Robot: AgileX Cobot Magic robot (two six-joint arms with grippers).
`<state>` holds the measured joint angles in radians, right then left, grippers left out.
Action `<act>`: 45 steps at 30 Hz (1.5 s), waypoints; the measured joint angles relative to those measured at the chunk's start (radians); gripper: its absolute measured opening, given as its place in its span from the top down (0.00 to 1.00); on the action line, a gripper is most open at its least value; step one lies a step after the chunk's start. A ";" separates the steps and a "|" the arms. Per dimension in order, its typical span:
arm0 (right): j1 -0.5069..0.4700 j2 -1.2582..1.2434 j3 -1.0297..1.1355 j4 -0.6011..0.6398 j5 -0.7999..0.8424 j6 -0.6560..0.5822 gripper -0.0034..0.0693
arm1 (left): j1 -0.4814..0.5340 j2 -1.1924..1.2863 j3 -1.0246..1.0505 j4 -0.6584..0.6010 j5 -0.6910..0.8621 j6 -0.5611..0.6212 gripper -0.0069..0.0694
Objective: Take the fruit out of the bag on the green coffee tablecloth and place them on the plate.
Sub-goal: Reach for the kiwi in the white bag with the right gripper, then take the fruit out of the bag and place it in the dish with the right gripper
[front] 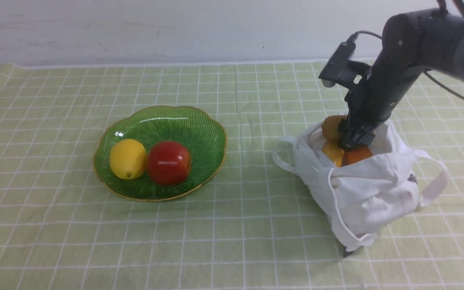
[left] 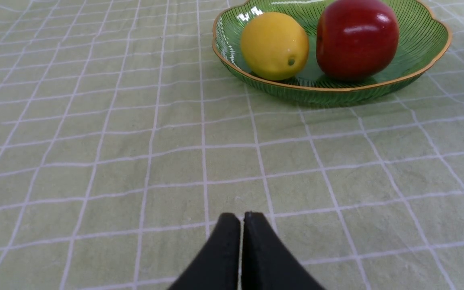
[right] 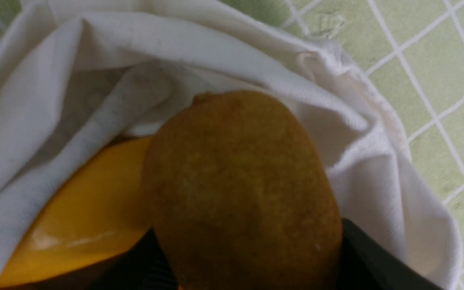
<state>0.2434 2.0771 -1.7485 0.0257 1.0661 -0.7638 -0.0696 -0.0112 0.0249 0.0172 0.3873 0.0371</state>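
kiwi (right: 236, 173) seen between fingers of right gripper (right: 250, 245) in right wrist view; left gripper (left: 242, 217), fingers together, shown only in left wrist view.

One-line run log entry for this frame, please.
right gripper: closing on kiwi | kiwi: at bag mouth | plate: yellow fruit, red apple

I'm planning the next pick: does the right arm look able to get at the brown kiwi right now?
Probably yes: the kiwi sits at the bag's open mouth, above the yellow fruit, with the right gripper's jaws already at either side.
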 joint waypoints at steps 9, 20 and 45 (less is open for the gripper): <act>0.001 -0.088 0.000 -0.002 0.055 0.002 0.37 | 0.000 0.000 0.000 0.000 0.000 0.000 0.92; 0.013 -0.204 0.000 0.478 0.019 0.017 0.37 | 0.000 0.000 0.000 0.000 0.000 0.000 0.92; 0.286 0.069 0.000 0.805 -0.469 0.088 0.37 | 0.000 0.000 0.000 0.000 0.000 -0.001 0.92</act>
<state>0.5295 2.1458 -1.7485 0.8309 0.5975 -0.6756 -0.0696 -0.0112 0.0249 0.0172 0.3873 0.0362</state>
